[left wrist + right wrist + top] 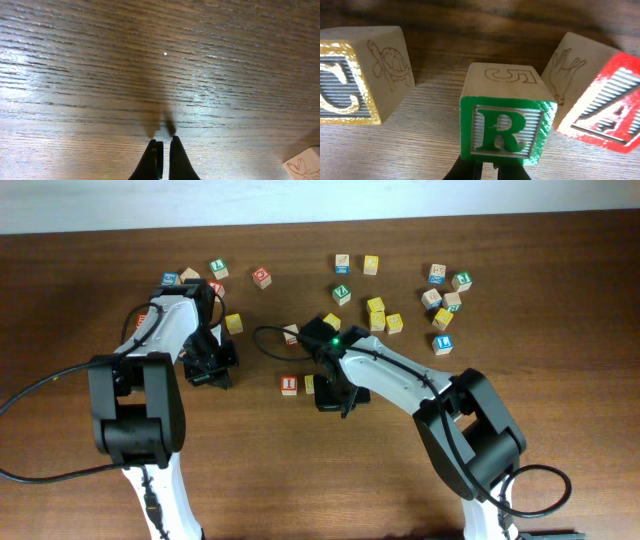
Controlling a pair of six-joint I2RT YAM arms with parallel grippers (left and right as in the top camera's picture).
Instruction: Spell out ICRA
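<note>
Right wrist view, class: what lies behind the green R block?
Bare table, flanked by a C block and a red A block; the patch directly behind is hidden.

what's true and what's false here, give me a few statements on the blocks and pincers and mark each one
1. The R block is green. True.
2. The C block sits to the right of the R block in the right wrist view. False: it sits to the left.
3. The A block is red. True.
4. The left pincer holds a block. False: it is shut on nothing, above the bare table.
</note>
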